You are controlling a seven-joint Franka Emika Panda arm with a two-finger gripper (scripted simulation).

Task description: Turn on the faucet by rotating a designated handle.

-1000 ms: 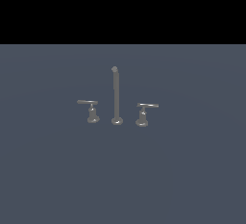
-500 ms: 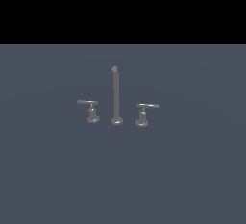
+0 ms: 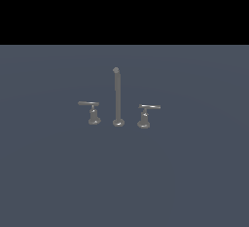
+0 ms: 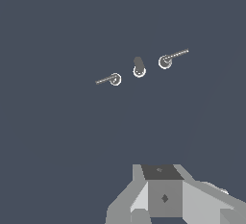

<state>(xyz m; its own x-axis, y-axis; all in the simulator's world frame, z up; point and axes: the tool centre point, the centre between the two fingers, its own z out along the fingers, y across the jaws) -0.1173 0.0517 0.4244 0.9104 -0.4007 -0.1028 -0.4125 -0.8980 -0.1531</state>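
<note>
1. Faucet (image 4: 139,69): grey three-piece set seen from above on a plain slate-blue surface (image 4: 57,146).
2. Spout (image 4: 139,64): foreshortened dark stub over a round pale base, taken here as dial centre.
3. First lever (image 4: 109,80): post at about 8 o'clock from the spout; thin bar runs out toward 9 o'clock.
4. Second lever (image 4: 172,57): post at about 2 o'clock; bar runs out toward 2 o'clock.
5. Gripper (image 4: 163,199): grey blocky body at about 6 o'clock, well apart from the set; finger spacing not discernible.

I saw a flat grey-blue surface (image 3: 48,172) bearing the faucet (image 3: 117,97): upright spout (image 3: 117,94) between two lever handles.
</note>
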